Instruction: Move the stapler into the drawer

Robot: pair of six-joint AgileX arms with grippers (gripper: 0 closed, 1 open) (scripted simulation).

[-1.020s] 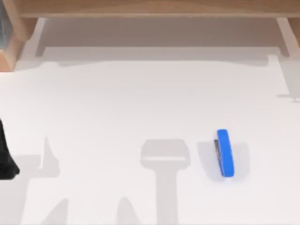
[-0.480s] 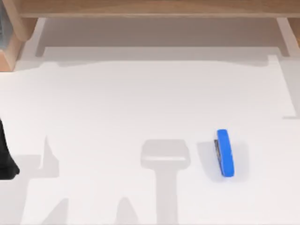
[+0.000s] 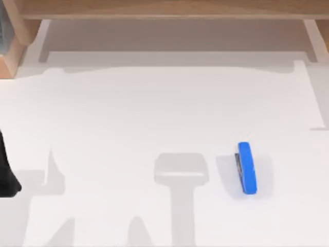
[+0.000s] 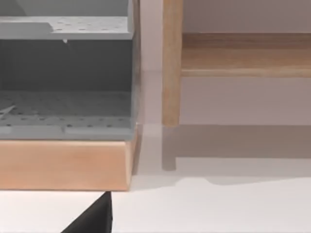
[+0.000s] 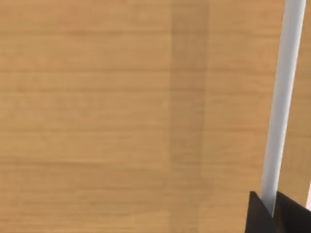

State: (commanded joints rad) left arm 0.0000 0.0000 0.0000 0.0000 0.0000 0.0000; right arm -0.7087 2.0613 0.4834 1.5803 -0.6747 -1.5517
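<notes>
The bright-blue stapler (image 3: 247, 168) lies on the white table, right of the middle and near the front, its long side running front to back. Nothing touches it. In the right wrist view, my right gripper (image 5: 272, 212) is close against a flat wooden drawer front (image 5: 121, 121). A pale handle bar (image 5: 284, 97) runs down between its two dark fingertips (image 5: 256, 216), which press on it from both sides. My left arm (image 3: 6, 175) rests at the table's left edge, far from the stapler.
A wooden frame (image 3: 164, 10) spans the back of the table, with legs at both back corners. In the left wrist view, a wooden cabinet (image 4: 63, 165) with a grey perforated inside stands at the back left. Open white table surrounds the stapler.
A thin shadow line at the table's right edge slid toward the front, then stopped. The stapler and the left arm have not moved.
</notes>
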